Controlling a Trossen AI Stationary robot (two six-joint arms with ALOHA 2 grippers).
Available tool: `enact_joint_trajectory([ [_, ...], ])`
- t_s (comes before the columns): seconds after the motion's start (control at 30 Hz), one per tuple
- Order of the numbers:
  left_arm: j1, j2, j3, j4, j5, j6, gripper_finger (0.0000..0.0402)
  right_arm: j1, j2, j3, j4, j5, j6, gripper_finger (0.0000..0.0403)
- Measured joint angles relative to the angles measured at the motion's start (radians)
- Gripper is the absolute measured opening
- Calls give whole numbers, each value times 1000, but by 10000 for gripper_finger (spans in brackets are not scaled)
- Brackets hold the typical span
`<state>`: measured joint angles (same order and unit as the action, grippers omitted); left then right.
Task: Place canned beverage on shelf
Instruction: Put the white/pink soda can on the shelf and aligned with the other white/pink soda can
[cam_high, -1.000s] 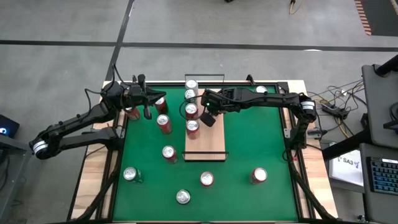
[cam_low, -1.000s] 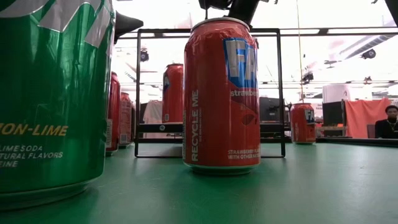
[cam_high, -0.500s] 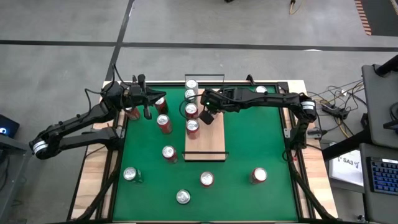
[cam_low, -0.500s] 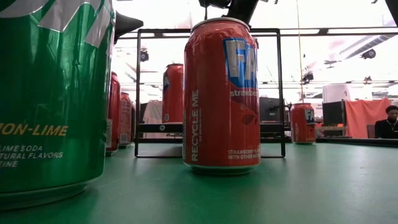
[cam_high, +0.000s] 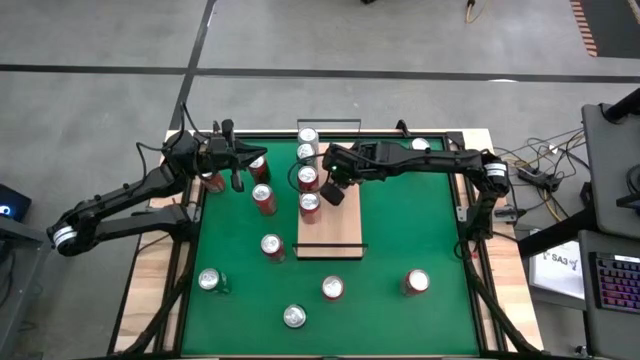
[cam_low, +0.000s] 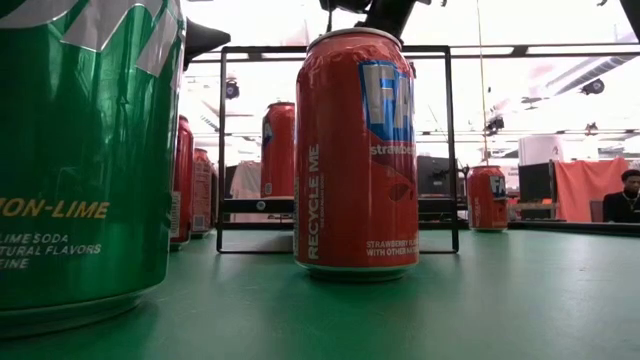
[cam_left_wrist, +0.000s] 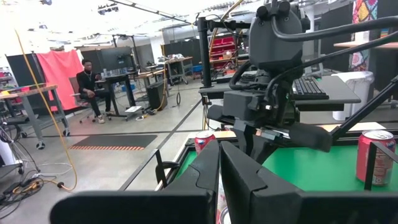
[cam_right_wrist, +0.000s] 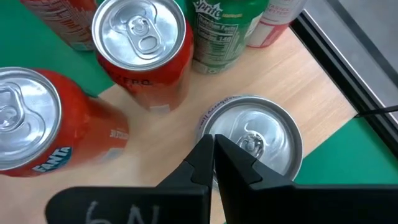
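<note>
The right gripper, fingers pressed together and empty, hovered over a silver-topped can standing on the pale wood-grain shelf. Placing seemed finished; next it likely needed withdrawing towards another can.

A: Low view: the green can is cut off by the top and left edges, so its lid and most of its label go unseen. The red can hides the middle of the shelf's black rail.

B: Noted. Right wrist view?

A: The right gripper, fingers pressed together, covers part of a silver can top; that can's side wall is hidden, colour unreadable. Another red can is cut by the picture's edge.

B: Left wrist view?

A: The other arm's housing blocks the table behind it. The seated person is too small for detail.
</note>
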<state>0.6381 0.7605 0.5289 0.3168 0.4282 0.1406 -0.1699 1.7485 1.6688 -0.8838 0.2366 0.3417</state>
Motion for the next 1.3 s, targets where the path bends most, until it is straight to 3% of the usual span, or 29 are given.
enact_joint_trajectory([
  [0.77, 0, 0, 0, 0, 0, 0, 0, 1, -12, 43, -23, -1, -71, 9],
  [0.93, 0, 0, 0, 0, 0, -3, 0, 40, -14, 24, 24, 7, -99, 9],
  [1.1, 0, 0, 0, 0, 0, -27, 0, 104, -14, 5, 109, 97, -167, 9],
  [1.3, 0, 0, 0, 2, 0, -45, 0, 160, -16, 3, 112, 98, -180, 9],
])
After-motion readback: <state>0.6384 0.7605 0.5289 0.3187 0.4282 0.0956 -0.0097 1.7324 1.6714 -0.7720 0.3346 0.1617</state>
